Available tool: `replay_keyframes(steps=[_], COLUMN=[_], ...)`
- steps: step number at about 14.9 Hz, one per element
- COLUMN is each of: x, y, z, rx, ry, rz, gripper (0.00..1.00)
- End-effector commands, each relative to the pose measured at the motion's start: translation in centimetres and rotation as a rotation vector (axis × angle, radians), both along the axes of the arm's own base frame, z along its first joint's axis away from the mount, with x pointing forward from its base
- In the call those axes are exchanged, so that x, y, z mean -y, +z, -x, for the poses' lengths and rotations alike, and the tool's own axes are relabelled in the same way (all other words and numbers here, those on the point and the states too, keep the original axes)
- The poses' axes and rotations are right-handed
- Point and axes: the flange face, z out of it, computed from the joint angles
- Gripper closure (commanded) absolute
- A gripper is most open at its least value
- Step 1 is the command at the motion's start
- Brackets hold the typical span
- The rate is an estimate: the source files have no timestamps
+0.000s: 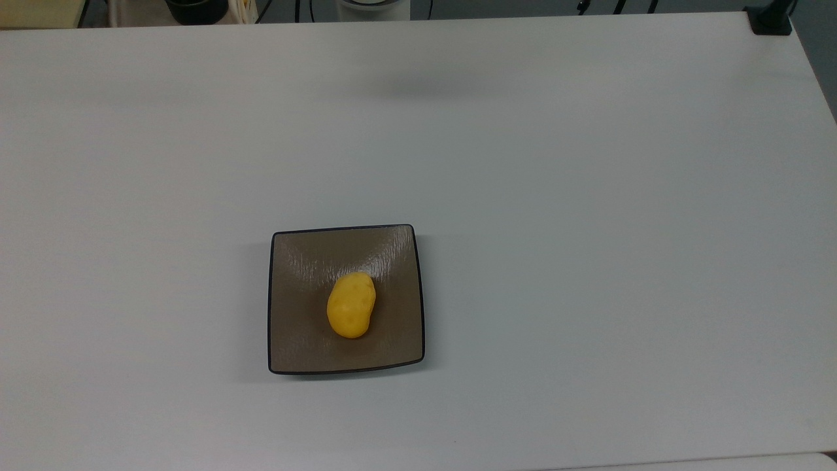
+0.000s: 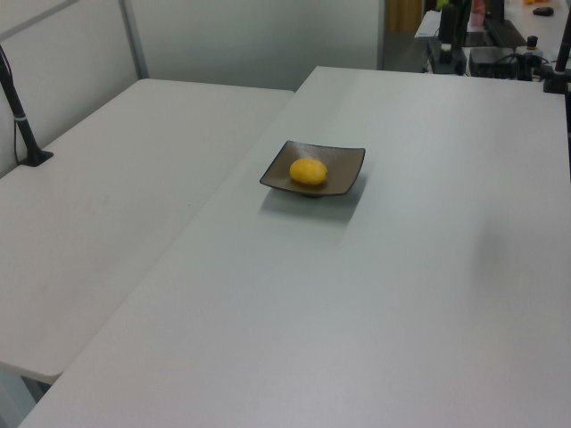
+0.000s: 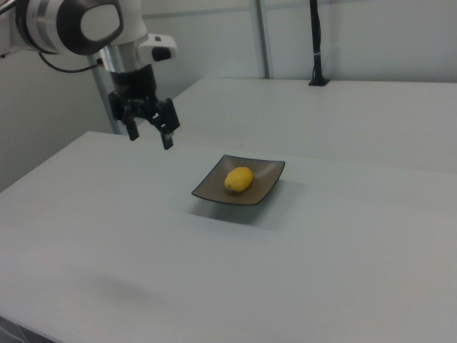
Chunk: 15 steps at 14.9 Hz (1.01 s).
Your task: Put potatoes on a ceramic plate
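Note:
A small bright yellow potato (image 1: 351,305) (image 2: 308,171) (image 3: 238,179) lies on the square brown ceramic plate (image 1: 294,333) (image 2: 346,163) (image 3: 268,173), a little right of the plate's middle in the top view. In the right view my gripper (image 3: 150,140) hangs open and empty above the table. It is well to the left of the plate there and higher than it, with its black fingers pointing down. Nothing touches the potato or the plate.
The plate stands on a wide white table (image 1: 588,196). A second white table (image 2: 116,178) (image 3: 371,107) adjoins it. A black pole (image 2: 20,116) (image 3: 314,43) is clamped on that second table, and a black clamp (image 1: 768,19) sits at the top view's upper right corner.

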Motion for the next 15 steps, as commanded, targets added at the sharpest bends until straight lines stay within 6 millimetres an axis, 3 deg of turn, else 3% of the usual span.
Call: replay_keyframes(steps=[1, 5, 8, 15], x=[-2.7, -3.1, -2.8, -2.8], y=[-0.5, -1.1, -2.7, -2.6], z=[1.5, 0.0, -1.8, -1.7], rx=[-0.007, 0.079, 0.132, 0.126], ry=[0.028, 0.048, 0.079, 0.071], rz=[-0.01, -0.015, -0.015, -0.011], gripper=[0.0, 0.0, 0.0, 0.0])
